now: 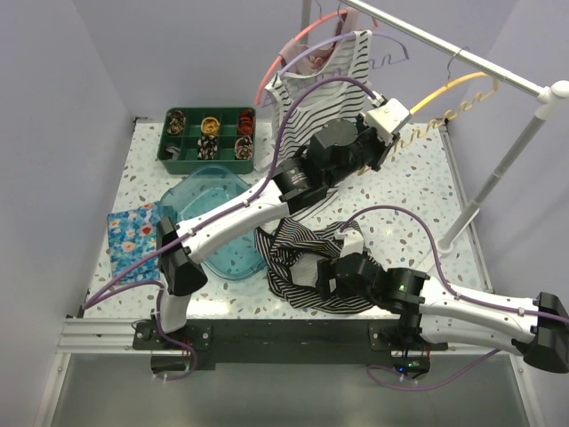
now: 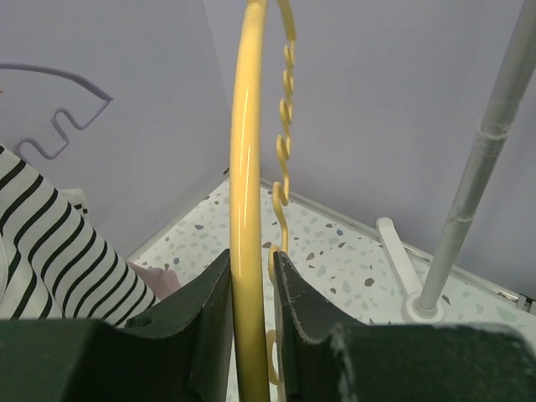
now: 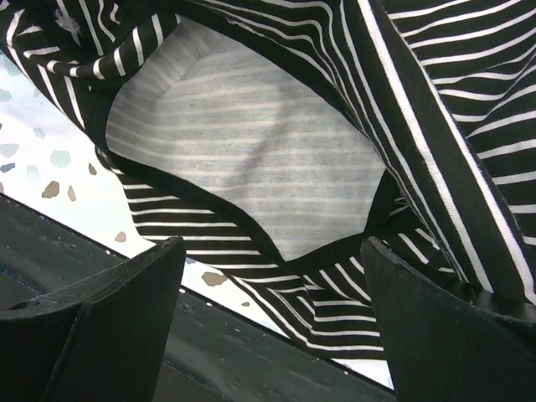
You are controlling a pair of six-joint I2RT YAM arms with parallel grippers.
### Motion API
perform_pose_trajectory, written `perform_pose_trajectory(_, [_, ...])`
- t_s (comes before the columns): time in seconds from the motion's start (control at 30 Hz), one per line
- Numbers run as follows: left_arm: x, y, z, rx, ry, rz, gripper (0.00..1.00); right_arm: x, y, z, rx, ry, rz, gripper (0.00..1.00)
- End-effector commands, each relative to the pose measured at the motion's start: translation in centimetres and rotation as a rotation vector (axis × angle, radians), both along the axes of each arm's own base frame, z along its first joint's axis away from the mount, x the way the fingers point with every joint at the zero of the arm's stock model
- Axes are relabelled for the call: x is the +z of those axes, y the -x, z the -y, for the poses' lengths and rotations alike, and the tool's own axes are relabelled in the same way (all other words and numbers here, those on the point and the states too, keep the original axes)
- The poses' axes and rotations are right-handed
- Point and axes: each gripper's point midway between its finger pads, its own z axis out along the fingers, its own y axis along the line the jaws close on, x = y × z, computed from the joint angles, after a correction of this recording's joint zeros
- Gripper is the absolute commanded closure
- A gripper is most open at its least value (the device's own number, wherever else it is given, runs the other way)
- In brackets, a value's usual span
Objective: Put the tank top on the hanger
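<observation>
The left gripper (image 2: 252, 261) has its jaws drawn narrow around the yellow arm of the hanger (image 2: 247, 126), which hangs at the far right. The right gripper (image 3: 272, 247) stands wide open, holding nothing, just above the tank top (image 1: 298, 258) crumpled at the table's (image 1: 418, 196) near edge. At the far left, a green divided tray (image 1: 204, 165) holds small ring-shaped items in several compartments. A teal tub (image 1: 209, 191) lies nearer.

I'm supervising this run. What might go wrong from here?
1. The left end effector has its part-open jaws around one arm of the yellow curved plastic hanger, whose hook hangs on the silver metal rail; pulling off-centre may tilt or snag it.
2. The black thin-striped fabric tank top lies bunched at the near edge of the white speckled table under the open right end effector; a pinch may catch several layers.
</observation>
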Motion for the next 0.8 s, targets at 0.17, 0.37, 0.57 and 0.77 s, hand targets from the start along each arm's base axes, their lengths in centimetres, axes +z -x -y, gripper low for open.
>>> perform_pose_trajectory(0.17, [4.12, 1.84, -0.19, -0.078, 0.091, 0.071, 0.71, 0.21, -0.26, 0.32, -0.034, -0.017, 0.013, 0.10])
perform_pose_trajectory(0.37, [4.29, 2.06, -0.19, -0.095, 0.098, 0.063, 0.72, -0.05, -0.18, 0.48, -0.037, -0.015, 0.010, 0.10])
perform_pose_trajectory(0.57, [4.28, 1.94, -0.20, -0.089, 0.096, 0.060, 0.82, -0.17, -0.12, 0.53, -0.039, -0.017, 0.006, 0.10])
perform_pose_trajectory(0.77, [4.84, 1.84, -0.15, -0.085, 0.108, 0.072, 1.00, -0.08, -0.09, 0.77, -0.044, -0.012, 0.006, 0.10])
